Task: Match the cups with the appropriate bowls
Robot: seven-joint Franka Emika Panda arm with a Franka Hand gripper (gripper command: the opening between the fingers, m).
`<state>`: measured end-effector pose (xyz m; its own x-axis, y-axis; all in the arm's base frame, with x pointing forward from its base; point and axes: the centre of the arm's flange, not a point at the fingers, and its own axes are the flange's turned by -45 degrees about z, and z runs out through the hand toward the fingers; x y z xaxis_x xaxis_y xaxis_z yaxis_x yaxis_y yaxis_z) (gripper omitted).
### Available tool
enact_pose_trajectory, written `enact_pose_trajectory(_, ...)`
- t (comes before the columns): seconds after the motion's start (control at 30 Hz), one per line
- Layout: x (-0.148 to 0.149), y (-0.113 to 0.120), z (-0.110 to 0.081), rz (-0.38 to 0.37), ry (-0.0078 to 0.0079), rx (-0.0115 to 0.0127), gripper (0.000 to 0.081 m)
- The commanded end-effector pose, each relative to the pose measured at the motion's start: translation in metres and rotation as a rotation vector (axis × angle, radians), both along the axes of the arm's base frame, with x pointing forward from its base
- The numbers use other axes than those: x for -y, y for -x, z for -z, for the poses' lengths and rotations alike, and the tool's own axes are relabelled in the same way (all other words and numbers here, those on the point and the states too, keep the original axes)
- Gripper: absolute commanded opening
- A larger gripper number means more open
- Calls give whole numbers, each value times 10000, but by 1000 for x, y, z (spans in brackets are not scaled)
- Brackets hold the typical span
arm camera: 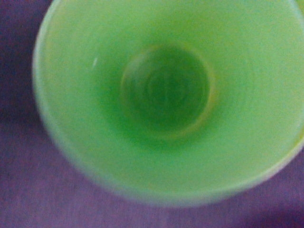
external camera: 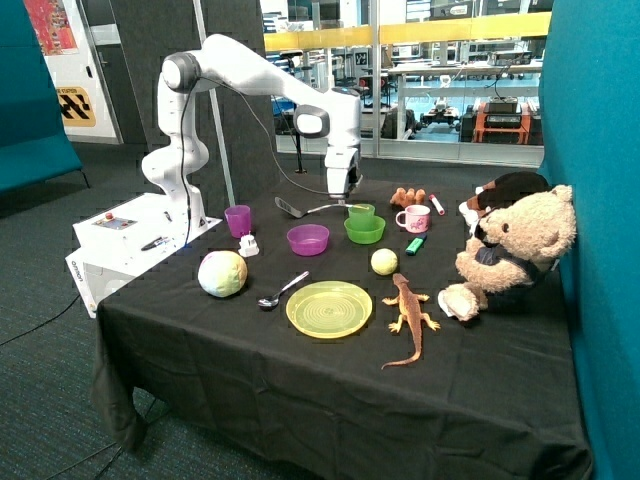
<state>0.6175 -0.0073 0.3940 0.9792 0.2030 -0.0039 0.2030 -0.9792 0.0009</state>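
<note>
The green cup (external camera: 361, 211) stands upright on the black cloth, just behind the green bowl (external camera: 364, 231). My gripper (external camera: 344, 194) hangs right above and beside the cup's rim. In the wrist view the green cup (arm camera: 166, 95) fills the picture, seen from straight above, open mouth up and with nothing in it. The purple cup (external camera: 238, 220) stands upright near the table's far corner by the robot base. The purple bowl (external camera: 308, 239) sits between the purple cup and the green bowl.
A metal spatula (external camera: 300, 209) lies behind the purple bowl. A pink-and-white mug (external camera: 413, 218), a yellow plate (external camera: 329, 308), a spoon (external camera: 282, 291), a pale ball (external camera: 222, 273), a small yellow ball (external camera: 384, 261), an orange lizard (external camera: 408, 315) and a teddy bear (external camera: 515, 250) share the table.
</note>
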Motion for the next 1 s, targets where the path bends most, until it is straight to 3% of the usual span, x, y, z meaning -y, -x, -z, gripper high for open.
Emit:
enact_pose_trajectory(0.0, 1, 47, -25, -653, -18, 35, 489)
enact_pose_trajectory(0.13, 6, 65, -32, -667, -18, 35, 481)
enact_pose_trajectory(0.63, 64, 107, -36, 880, -15, 37, 493)
enact_pose_trajectory(0.97, 60, 139, -57, 1244, -15, 37, 491)
